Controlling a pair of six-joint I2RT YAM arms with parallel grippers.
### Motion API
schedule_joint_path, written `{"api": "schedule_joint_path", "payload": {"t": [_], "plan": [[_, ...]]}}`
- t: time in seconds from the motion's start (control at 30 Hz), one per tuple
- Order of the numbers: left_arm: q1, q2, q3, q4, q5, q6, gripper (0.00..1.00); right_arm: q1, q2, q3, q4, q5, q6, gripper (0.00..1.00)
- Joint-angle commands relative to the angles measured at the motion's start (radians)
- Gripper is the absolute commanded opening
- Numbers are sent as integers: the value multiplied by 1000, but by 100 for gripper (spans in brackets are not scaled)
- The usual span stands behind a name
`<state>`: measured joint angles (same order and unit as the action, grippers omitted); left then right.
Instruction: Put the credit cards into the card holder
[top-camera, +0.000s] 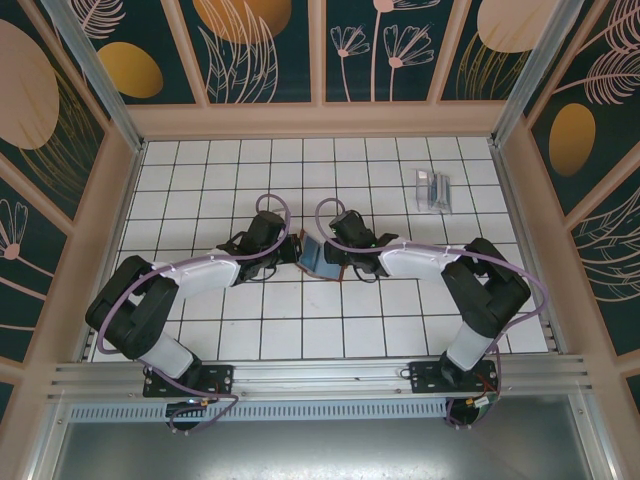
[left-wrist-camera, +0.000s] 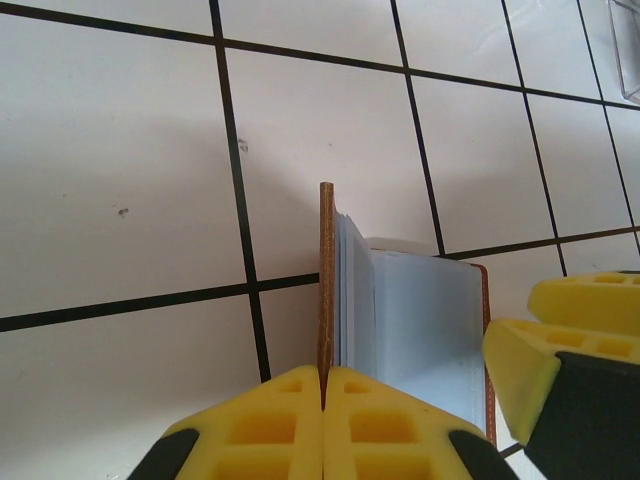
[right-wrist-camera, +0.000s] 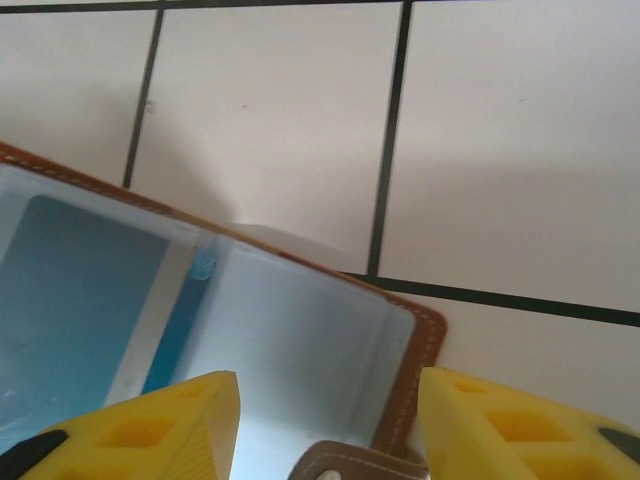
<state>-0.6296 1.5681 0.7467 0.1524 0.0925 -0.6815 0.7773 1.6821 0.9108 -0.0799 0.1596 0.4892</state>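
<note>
The card holder (top-camera: 319, 263), brown leather with blue-grey lining, stands open in the middle of the tiled floor between both grippers. My left gripper (left-wrist-camera: 323, 385) is shut on the thin edge of its brown cover (left-wrist-camera: 325, 280), holding that cover upright, and the lining (left-wrist-camera: 420, 320) spreads to the right. My right gripper (right-wrist-camera: 330, 425) is open above the lining (right-wrist-camera: 300, 340) of the other half, with a brown strap tab (right-wrist-camera: 350, 465) between its fingers. The credit cards (top-camera: 432, 190) lie in a clear plastic box at the back right, apart from both grippers.
The white tiled floor (top-camera: 200, 180) is walled by wooden panels on three sides. A metal rail (top-camera: 320, 378) with the arm bases runs along the near edge. The yellow finger of the right gripper (left-wrist-camera: 570, 340) stands close beside the holder in the left wrist view.
</note>
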Motion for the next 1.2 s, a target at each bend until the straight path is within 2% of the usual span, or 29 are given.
{"api": "schedule_joint_path", "payload": {"t": [0.0, 0.23, 0.5, 0.63, 0.93, 1.07, 1.17], "plan": [[-4, 9, 8, 3, 10, -12, 7, 10, 1, 24, -47, 58, 14, 46], [-4, 7, 10, -5, 6, -15, 6, 15, -9, -10, -12, 22, 45, 23], [-4, -27, -7, -12, -11, -41, 1, 26, 4, -59, 131, -116, 80, 1], [-3, -63, -18, -42, -31, -44, 1, 28, 45, -33, 223, -141, 71, 0], [-1, -152, -59, -100, -123, -50, 0, 39, 195, 134, 361, -279, 65, 0], [0, -149, -67, -91, -121, -57, 1, 27, 247, 158, 456, -379, 129, 0], [-1, -118, -57, -57, -93, -50, 5, -13, 230, 83, 558, -442, 236, 0]]}}
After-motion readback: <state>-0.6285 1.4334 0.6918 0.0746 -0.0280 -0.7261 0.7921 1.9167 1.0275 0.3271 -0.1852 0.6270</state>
